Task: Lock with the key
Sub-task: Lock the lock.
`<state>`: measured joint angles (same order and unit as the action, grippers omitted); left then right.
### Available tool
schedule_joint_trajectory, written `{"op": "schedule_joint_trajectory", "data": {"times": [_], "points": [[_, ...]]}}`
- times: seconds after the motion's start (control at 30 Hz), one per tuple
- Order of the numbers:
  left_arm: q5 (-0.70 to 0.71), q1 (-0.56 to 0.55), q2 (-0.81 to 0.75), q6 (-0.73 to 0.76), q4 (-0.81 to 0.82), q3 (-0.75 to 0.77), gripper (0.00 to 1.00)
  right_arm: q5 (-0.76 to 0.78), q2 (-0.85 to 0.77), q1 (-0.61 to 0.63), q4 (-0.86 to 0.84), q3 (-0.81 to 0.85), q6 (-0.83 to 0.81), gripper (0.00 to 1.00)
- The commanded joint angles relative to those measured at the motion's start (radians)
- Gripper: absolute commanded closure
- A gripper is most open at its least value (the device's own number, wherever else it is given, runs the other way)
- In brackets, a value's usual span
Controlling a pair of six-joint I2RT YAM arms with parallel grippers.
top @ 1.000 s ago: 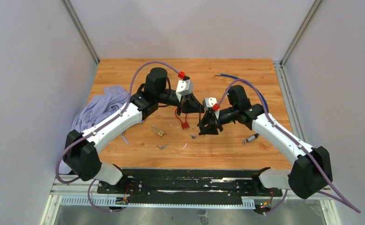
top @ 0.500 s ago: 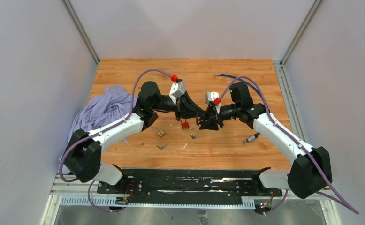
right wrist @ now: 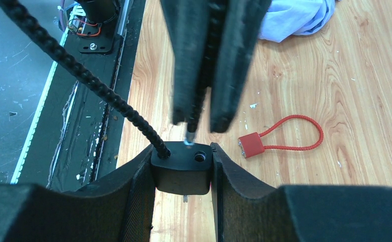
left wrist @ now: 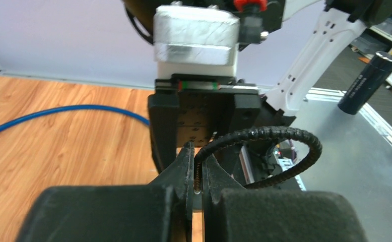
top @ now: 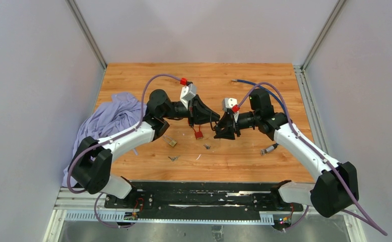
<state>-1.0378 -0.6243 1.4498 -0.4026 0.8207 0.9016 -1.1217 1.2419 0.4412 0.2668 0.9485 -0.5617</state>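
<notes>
I have the small black plastic lock body (right wrist: 181, 176) clamped between the two pads of the right gripper (right wrist: 183, 150), held up off the orange-brown wooden table (top: 244, 161). The jaws stand partly apart, one pressed against each side of the body. A black braided cable (left wrist: 279, 133) runs out of one hole in the top of the lock body and curves round in a loop. The left gripper (left wrist: 198, 162) pinches that cable near its free end, with its jaws squeezed together on it.

The bare metal tip (right wrist: 189, 140) of the cable hangs just above the lock body, close beside the open second hole but not in it.

Down on the table beyond the lock body lies a red block lock with a thin red cable loop (right wrist: 251, 144), well apart from it. Farther out on the left arm's side sits a small brass padlock (top: 172, 143). A few silvery bits (top: 174, 158) lie nearer the arm bases — too small for me to tell whether they are keys.
</notes>
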Motion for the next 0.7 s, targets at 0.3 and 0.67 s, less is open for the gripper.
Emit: {"op": "schedule_joint_trajectory", "data": {"times": [0.3, 0.67], "points": [[0.021, 0.001, -0.001, 0.096, -0.097, 0.009, 1.0, -0.014, -0.014, -0.022, -0.022, -0.001, 0.026, 0.99], [0.015, -0.024, 0.014, 0.03, -0.05, 0.011, 1.0, 0.005, -0.014, -0.022, -0.029, 0.006, 0.043, 0.99]]}}
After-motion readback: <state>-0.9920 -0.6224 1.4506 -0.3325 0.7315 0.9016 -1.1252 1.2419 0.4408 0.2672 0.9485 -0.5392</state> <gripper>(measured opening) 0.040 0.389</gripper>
